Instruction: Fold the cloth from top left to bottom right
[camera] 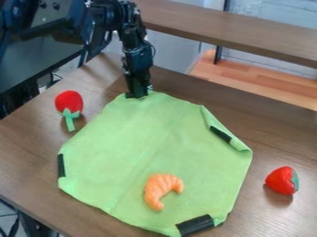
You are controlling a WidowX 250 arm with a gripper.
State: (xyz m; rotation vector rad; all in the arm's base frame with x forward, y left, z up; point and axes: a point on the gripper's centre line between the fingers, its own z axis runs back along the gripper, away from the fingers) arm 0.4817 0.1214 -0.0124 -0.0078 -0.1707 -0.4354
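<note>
the cloth [133, 136] lies mostly flat on the table [28, 146], and it runs down and a little right from the claw [138, 95]. that is the relation the fold turns on: the claw hangs upright at the cloth's top edge, left of that edge's middle, with nearly the whole sheet stretching away below it towards the bottom right. the claw seems to be right at the edge, perhaps touching it, but whether it is released or clenched on the green i cannot tell.

as i judge it, the step in hand is taking hold of this top left part, and the fold itself is still to be made. the next move would call for a sure pinch on the edge, a modest lift, then a carry down and rightwards, towards the black strip [195, 225] at the bottom edge.

the shrimp [162, 187] rests on the lower half, close to that line, so the flap would probably come down over it or nudge it along; a higher arc should spare it. the strawberry [282, 181] sits off the cloth to the right, and the red toy [68, 101] off to the left, its green stem pointing down; neither looks in the way. the cloth's right edge is already turned over near its upper part, so that side may fold unevenly.
</note>
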